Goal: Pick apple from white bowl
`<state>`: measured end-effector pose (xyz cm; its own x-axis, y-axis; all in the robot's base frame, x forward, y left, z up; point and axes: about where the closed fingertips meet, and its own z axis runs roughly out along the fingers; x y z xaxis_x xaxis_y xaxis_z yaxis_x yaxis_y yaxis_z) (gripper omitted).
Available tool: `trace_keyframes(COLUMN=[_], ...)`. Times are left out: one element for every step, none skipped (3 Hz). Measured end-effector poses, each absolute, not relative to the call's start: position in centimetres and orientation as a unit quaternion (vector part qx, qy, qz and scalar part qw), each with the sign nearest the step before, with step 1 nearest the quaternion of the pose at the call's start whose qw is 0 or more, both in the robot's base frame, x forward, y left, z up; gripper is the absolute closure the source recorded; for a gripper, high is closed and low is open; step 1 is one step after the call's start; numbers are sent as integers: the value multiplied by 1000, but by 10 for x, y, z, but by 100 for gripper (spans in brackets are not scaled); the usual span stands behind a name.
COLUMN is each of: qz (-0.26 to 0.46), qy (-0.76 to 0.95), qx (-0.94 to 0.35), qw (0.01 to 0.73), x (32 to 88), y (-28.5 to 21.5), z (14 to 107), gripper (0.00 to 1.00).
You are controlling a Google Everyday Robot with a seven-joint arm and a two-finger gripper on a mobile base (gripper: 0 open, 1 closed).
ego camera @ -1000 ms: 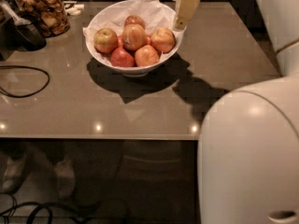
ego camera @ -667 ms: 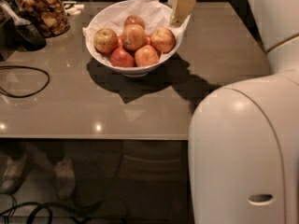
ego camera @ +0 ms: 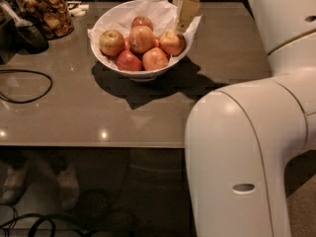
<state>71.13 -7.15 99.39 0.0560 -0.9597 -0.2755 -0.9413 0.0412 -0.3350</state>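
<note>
1. The peach-orange apple with a yellowish blush [ego camera: 172, 42] lies at the right side of the heap in the wide, glossy white bowl [ego camera: 143, 73]. It touches its neighbours and is not yet gripped.
2. Darker red apples [ego camera: 129, 60] sit at the front of the heap. A larger orange apple [ego camera: 141, 37] crowns the middle, and crinkled white paper [ego camera: 157, 5] rises behind.
3. The robot's cream-coloured gripper [ego camera: 183, 23] hangs tip-down over the bowl's right rim, just above and behind the peach-orange apple. From this angle one cannot tell whether the jaws stand wide or narrow, and nothing is seen held in them.
4. Compared with a second ago, the gripper has edged left and a little lower, from outside the rim towards the fruit. The arm's big white shell [ego camera: 247, 157] has swung further across the foreground.
5. That shift suggests the approach is nearly complete, with the descent and the closing on the apple likely to come next. The tight packing means a jaw may nudge the neighbouring fruit or snag the paper.
6. The bowl stands on a grey-brown counter [ego camera: 222, 48]. Well to its left are a glass jar of brown pieces [ego camera: 44, 11] and a looped black cable [ego camera: 24, 85].
</note>
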Motion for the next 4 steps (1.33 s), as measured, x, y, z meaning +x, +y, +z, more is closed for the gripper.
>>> trace_keyframes(qz=[-14,-7,0,7], qy=[687,689,690,692], qx=[-692,-691,-691,-690], qw=[221,218,215,212], x=[716,719,721,722], y=[-68,-65,-63,-61], z=[987,981,975,969], gripper=[32,34,34,35])
